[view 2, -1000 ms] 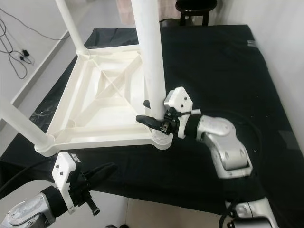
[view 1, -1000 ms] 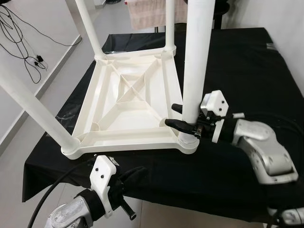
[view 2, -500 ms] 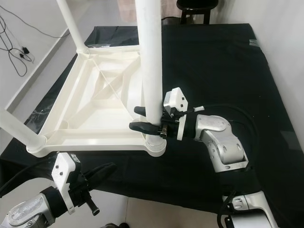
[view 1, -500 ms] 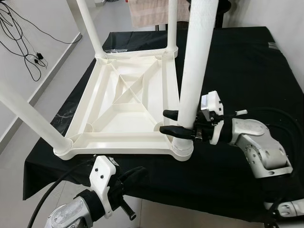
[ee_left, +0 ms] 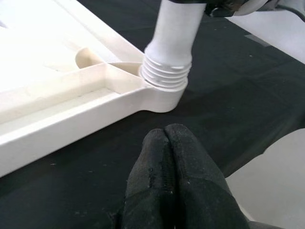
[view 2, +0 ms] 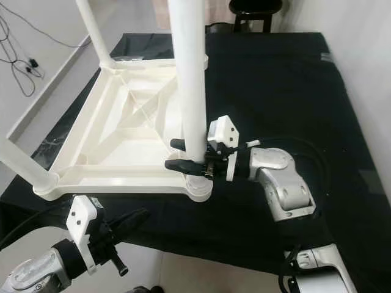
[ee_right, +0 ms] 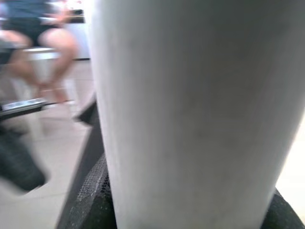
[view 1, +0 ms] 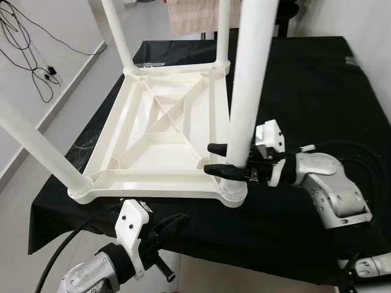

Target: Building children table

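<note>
We see the white plastic tabletop lying upside down on a black cloth, underside ribs facing up. Four legs stand up from its corners: two far ones, a near-left one leaning toward the camera, and the near-right leg.

Right gripper sits at the base of the near-right leg, one finger on each side, pinching it just above the corner socket. The left wrist view shows thread rings still exposed above the socket, so we judge this leg is not fully screwed down, or only just seated.

Left gripper hangs low by the near edge of the cloth, off the table, fingers pressed together and holding nothing.

Progress: all four legs are in their sockets, so the build looks mostly done. Left, as far as we can judge: finish tightening the near-right leg, maybe check the leaning near-left one, then flip the table upright.

A blurred person sits in the background of the right wrist view.
</note>
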